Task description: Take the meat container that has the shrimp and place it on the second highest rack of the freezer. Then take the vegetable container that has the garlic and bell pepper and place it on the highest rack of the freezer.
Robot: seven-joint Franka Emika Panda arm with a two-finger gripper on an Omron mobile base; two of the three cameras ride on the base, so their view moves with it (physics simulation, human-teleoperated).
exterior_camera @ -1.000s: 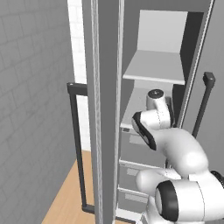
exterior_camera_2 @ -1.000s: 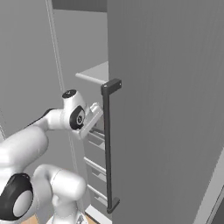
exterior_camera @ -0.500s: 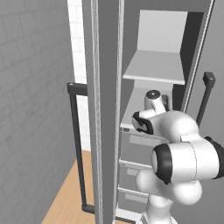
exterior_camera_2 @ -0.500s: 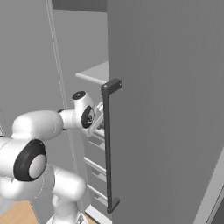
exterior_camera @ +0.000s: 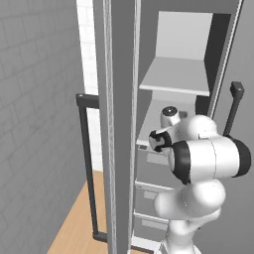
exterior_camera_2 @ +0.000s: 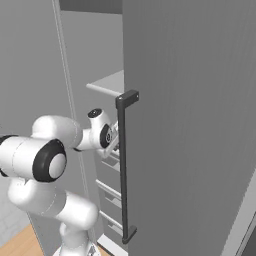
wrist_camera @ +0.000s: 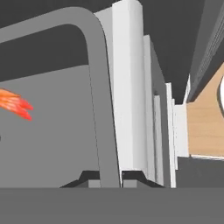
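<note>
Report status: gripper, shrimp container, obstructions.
Gripper shut on the container rim. Shrimp inside. Arm at freezer shelves; door handle close beside the wrist.

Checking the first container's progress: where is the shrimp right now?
In the hand view the shrimp lies at the left edge, inside the grey tray whose rim the shut gripper pinches.

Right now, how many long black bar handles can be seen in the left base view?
2. One bar handle stands left of the freezer's open interior; the other handle is on the right, partly behind the arm. More may be hidden.
</note>
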